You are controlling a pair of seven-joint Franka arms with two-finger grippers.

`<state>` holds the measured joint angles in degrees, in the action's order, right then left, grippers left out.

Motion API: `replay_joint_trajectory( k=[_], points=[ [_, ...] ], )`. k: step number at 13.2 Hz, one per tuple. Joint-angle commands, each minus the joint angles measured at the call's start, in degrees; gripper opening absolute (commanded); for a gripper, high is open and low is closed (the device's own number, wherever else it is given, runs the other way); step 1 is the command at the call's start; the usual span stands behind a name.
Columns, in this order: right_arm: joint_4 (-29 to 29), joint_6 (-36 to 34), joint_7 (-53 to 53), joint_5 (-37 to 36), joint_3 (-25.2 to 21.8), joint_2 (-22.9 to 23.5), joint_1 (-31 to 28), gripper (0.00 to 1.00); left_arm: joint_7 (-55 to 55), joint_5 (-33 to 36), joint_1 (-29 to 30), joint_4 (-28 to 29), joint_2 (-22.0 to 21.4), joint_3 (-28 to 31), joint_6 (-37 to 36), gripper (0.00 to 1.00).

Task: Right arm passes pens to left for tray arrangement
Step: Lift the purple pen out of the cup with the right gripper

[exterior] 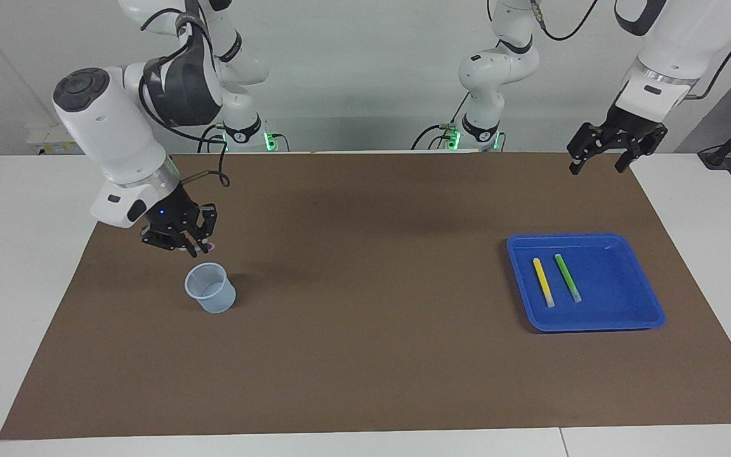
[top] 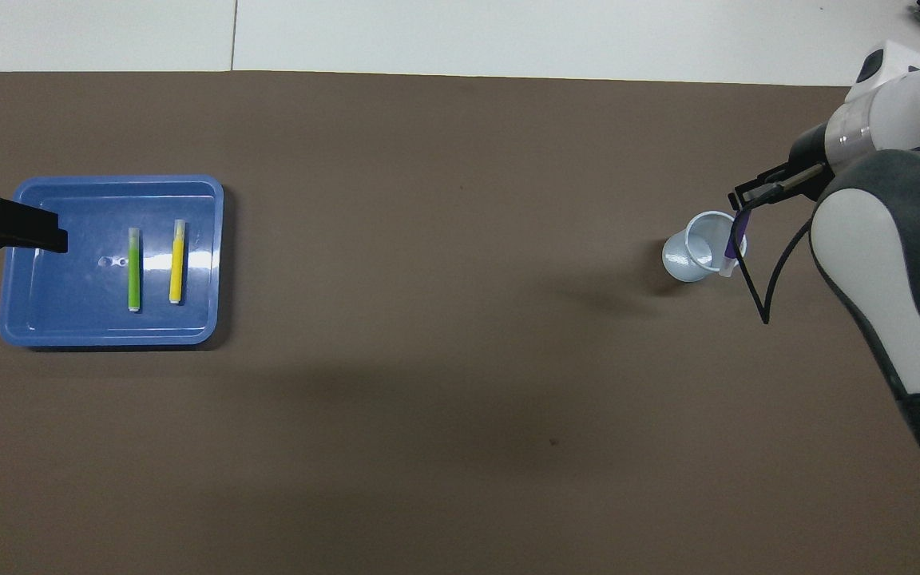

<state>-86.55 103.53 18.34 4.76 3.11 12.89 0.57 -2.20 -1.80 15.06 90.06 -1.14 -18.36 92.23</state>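
We record, across the facing view:

1. Right end effector (exterior: 189, 246), raised, clamped on the purple pen (top: 734, 238).
2. Translucent cup (exterior: 211, 287), standing on the brown mat (exterior: 365, 355) just below that end effector.
3. Blue tray (exterior: 641, 304), under the left end effector; yellow pen (exterior: 543, 282) and green pen (exterior: 567, 277) lie side by side in it.
4. Left end effector (exterior: 596, 164), held high, fingers spread, holding nothing.

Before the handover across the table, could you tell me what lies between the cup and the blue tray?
Nothing: only bare brown mat lies between the cup and the blue tray, clearest in the overhead view.
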Motion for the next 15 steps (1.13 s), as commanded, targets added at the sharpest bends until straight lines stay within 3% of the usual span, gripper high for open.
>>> replay_joint_trajectory(
  k=[1,3,6,7,8,9,10,13,15],
  points=[
    [2.6,-3.0,-2.0,-0.3,0.5,0.1,0.0,0.0,1.1,-0.7,-0.9,6.3,-3.4,0.5,3.7,1.0],
    [2.8,-3.9,-9.2,-0.2,2.7,-0.5,0.3,0.0,3.3,-0.6,-1.3,6.4,-3.4,0.4,4.1,0.89],
    [2.8,-3.9,-21.3,3.0,5.6,-0.6,0.3,0.0,2.6,-0.7,-1.4,8.2,-4.3,0.5,5.1,0.87],
    [2.7,-3.9,-25.6,4.7,5.7,-0.7,0.5,0.0,3.7,-0.7,-1.1,10.4,-5.0,0.6,8.1,0.71],
    [2.7,-3.7,-30.2,6.2,5.8,-0.7,1.2,0.0,3.5,-0.7,-1.1,12.1,-5.7,0.6,10.1,0.69],
    [2.7,-3.2,-33.9,7.4,5.9,-0.7,2.0,0.0,2.9,-1.3,-1.2,12.4,-5.8,0.6,9.9,0.7],
    [2.7,-2.8,-37.2,8.7,5.9,-0.7,2.2,0.0,2.1,-2.5,-1.1,12.5,-5.8,0.6,10.0,0.85],
    [2.5,-0.6,-49.1,12.0,6.0,-0.7,4.4,0.0,-6.6,-11.2,-0.4,14.9,-7.0,1.0,10.6,0.89],
    [1.8,2.6,-57.8,14.0,6.0,-0.8,6.5,0.0,-14.0,-15.5,-0.3,16.2,-7.9,1.0,10.5,0.99]
  ],
)
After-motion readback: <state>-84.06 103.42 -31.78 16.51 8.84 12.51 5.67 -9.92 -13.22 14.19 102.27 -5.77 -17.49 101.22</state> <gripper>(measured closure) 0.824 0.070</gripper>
